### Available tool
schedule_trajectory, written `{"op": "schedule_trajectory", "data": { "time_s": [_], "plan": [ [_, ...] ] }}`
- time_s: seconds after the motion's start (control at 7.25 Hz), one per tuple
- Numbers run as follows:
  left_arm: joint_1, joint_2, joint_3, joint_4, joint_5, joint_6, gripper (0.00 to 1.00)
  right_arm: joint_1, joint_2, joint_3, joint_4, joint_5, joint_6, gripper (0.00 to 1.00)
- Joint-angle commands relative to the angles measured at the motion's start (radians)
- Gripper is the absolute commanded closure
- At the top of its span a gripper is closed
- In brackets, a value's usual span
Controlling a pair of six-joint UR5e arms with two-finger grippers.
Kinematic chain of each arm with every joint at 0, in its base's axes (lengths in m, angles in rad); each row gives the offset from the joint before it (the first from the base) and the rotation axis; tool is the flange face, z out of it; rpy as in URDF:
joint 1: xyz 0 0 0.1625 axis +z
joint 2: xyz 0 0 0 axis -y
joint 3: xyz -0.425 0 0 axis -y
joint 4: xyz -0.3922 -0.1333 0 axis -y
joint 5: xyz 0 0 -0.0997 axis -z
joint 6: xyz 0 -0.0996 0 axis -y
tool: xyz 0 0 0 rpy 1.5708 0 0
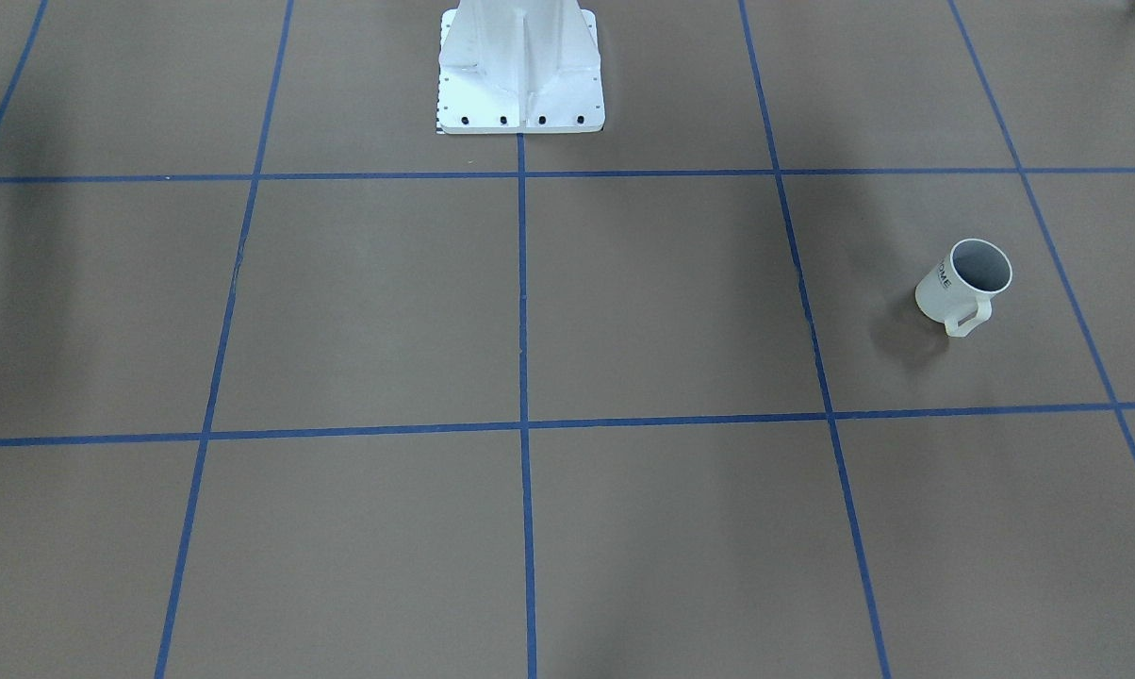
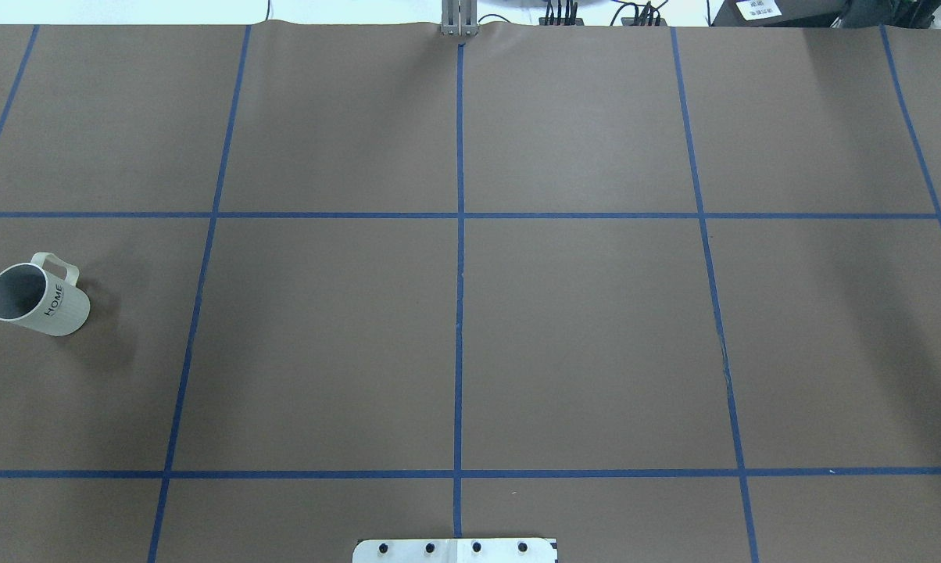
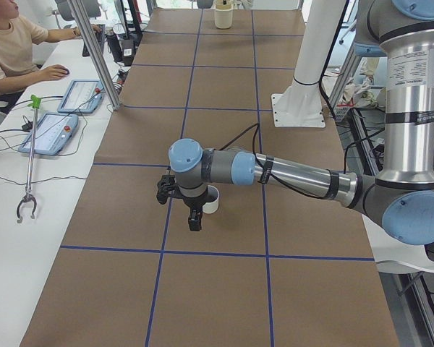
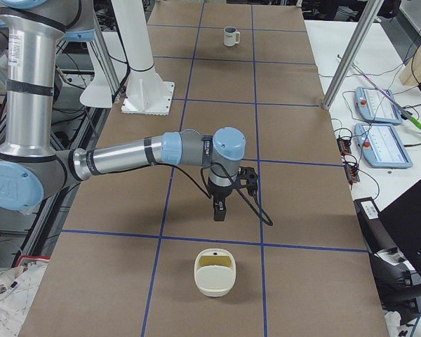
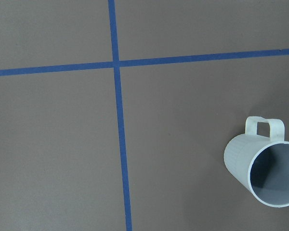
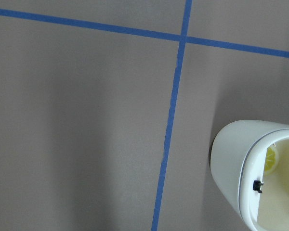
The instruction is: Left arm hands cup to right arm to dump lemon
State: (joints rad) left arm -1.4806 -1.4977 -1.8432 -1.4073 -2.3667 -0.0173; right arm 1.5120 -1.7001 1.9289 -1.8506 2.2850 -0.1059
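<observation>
The cup (image 2: 37,295), cream-white with "HOME" on its side, stands upright on the table's left part, and its grey inside looks empty (image 5: 274,175). It also shows in the front view (image 1: 963,283) and, half hidden, in the left side view (image 3: 212,200). My left gripper (image 3: 195,219) hangs just beside the cup on its outer side, above the table; it is open. The lemon (image 6: 270,160) lies inside a white container (image 6: 236,159) at the table's right end. My right gripper (image 4: 219,209) hangs above the table short of that container (image 4: 214,281); it is open.
The white pedestal base (image 2: 455,550) stands at the robot's side of the table, mid-width. Blue tape lines divide the brown surface into squares. A person (image 3: 14,43) sits at a side desk with two teach pendants (image 3: 50,134) and a grabber tool (image 3: 29,166).
</observation>
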Motion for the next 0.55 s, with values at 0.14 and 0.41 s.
{"op": "schedule_trajectory", "data": {
  "time_s": [0.14, 0.41],
  "plan": [
    [-0.001, -0.007, -0.001, -0.002, -0.002, -0.003, 0.00, 0.004, 0.022, 0.008, -0.004, 0.002, 0.003, 0.00],
    [-0.001, -0.013, -0.016, -0.005, -0.006, 0.003, 0.00, 0.004, 0.016, -0.001, 0.002, -0.002, 0.003, 0.00]
  ]
}}
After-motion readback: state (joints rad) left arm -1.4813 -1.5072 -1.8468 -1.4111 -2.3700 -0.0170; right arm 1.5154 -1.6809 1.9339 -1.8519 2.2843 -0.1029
